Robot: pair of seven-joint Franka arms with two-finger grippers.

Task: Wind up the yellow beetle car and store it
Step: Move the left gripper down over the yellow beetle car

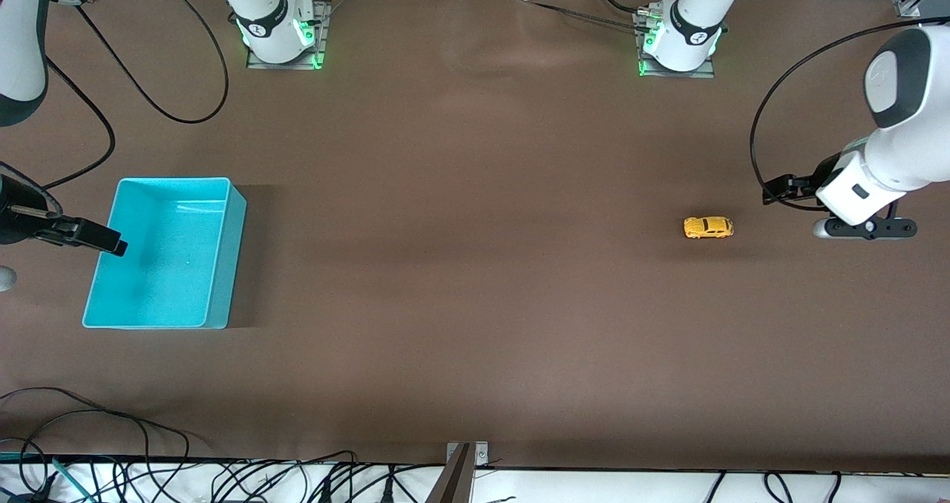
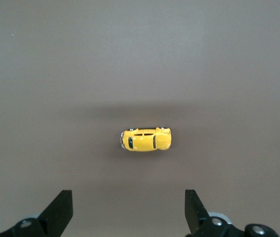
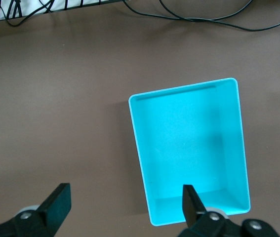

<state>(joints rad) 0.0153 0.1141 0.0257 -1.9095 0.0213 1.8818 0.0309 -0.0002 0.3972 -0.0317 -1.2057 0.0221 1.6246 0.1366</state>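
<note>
The yellow beetle car [image 1: 708, 227] stands on its wheels on the brown table toward the left arm's end. It also shows in the left wrist view [image 2: 146, 139]. My left gripper [image 1: 773, 190] hangs in the air beside the car, toward the table's end; it is open and empty [image 2: 128, 197]. The cyan bin [image 1: 234, 265] stands empty toward the right arm's end and shows in the right wrist view [image 3: 189, 148]. My right gripper [image 1: 111, 243] is open and empty [image 3: 125, 190], above the bin's outer edge, with one finger over the bin and the other over the table.
Black cables [image 1: 148, 444] lie along the table edge nearest the front camera, beside a metal bracket [image 1: 464, 458]. A cable loop [image 1: 185, 110] lies near the right arm's base [image 1: 278, 35]. The left arm's base [image 1: 679, 43] stands at the farthest edge.
</note>
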